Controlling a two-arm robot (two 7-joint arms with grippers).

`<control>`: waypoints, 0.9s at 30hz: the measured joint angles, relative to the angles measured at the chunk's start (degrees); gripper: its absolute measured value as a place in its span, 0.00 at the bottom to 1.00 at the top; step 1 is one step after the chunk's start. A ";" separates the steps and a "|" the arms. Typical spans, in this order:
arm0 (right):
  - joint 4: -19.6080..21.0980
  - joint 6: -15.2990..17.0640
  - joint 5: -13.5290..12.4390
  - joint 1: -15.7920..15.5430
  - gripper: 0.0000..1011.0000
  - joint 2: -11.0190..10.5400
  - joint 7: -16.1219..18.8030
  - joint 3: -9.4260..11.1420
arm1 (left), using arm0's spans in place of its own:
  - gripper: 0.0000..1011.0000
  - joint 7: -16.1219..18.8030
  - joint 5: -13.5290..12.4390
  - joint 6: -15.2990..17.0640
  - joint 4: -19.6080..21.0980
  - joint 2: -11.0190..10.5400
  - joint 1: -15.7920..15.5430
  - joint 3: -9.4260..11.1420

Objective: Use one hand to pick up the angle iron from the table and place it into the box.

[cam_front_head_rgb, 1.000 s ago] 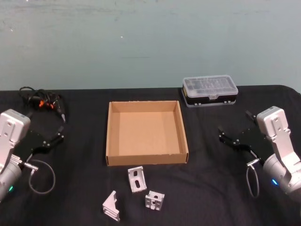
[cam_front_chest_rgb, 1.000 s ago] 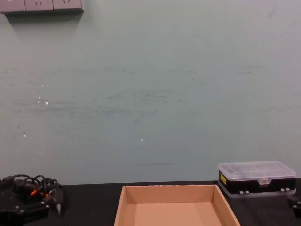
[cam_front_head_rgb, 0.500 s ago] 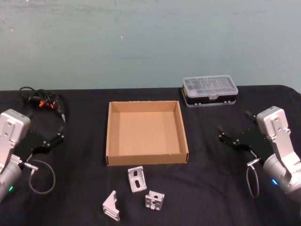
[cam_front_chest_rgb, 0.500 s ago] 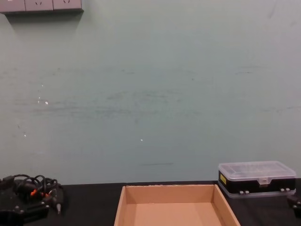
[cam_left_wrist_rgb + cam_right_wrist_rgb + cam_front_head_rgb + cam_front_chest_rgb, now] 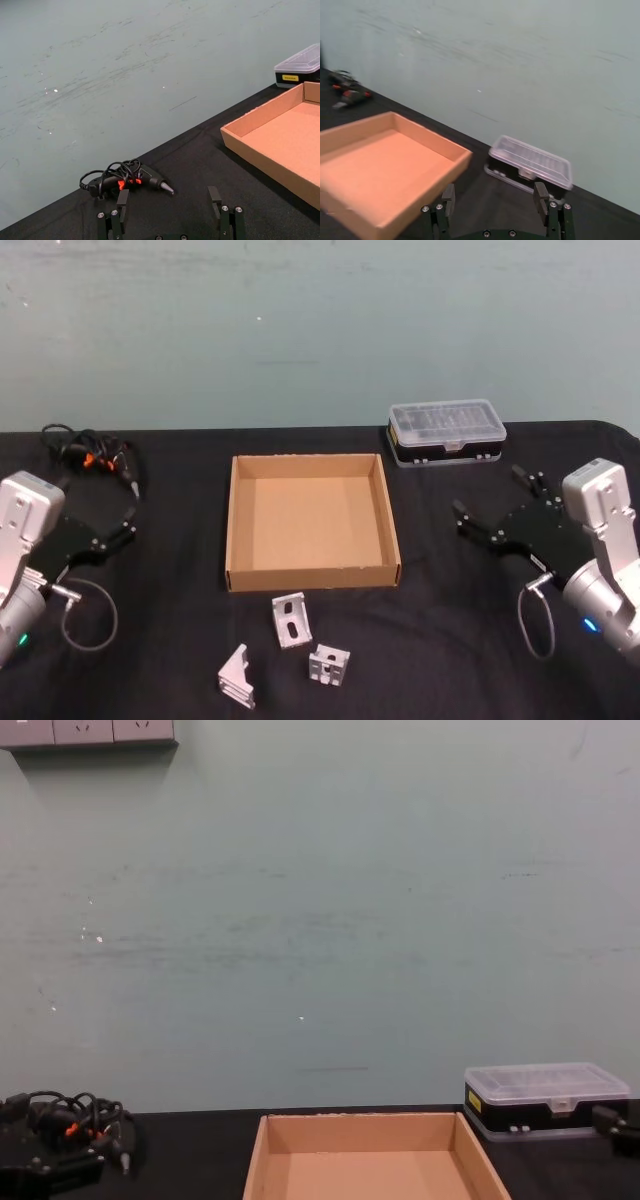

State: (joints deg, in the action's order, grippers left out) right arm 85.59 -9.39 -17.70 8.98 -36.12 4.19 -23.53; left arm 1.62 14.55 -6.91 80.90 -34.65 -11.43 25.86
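Between the two hands, and closer to the robot's body than either, three pieces lie loose on the table: the upper angle iron, the left angle iron and the right angle iron. None is gripped; none is in the box.

Just beyond the upper angle iron, also between the hands, sits the box, lidless and empty.

Right hand: released, fingers spread, holding nothing, well apart from the pieces. Left hand: likewise released and empty, on the opposite side of the box.

I judge the step in hand to be the approach, with no pick yet made. The next move, in my view, is to bring one hand inward and down over a single piece, line the jaws across one flange, then close.

Beyond the right hand stands a black case with its clear lid shut; the contents are too small to tell. Beyond the left hand lies a corded tool.
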 joint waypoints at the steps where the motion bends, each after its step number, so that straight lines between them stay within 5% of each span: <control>1: 1.18 -0.05 -0.61 -0.54 0.99 -0.73 1.50 0.17 | 0.99 0.00 0.00 0.00 0.00 0.00 0.00 0.00; 15: 10.44 2.56 -8.50 -3.61 0.99 -7.56 19.38 0.64 | 0.99 0.00 0.00 0.00 0.00 0.00 0.00 0.00; 18: 13.16 4.12 -10.30 -3.87 0.99 -9.97 26.64 -0.64 | 0.99 0.00 0.00 0.00 0.00 0.00 0.00 0.00; 22: 15.34 6.38 -10.63 -4.03 0.99 -11.82 32.01 -2.53 | 0.99 0.00 0.00 0.00 0.00 0.00 0.00 0.00; 27: 17.01 11.11 -9.12 -4.40 0.99 -12.17 33.49 -4.61 | 0.99 0.00 0.00 0.00 0.00 0.00 0.00 0.00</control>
State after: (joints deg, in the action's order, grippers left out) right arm 102.60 1.72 -26.82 4.58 -48.29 37.68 -28.14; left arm 1.62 14.55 -6.91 80.90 -34.64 -11.43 25.86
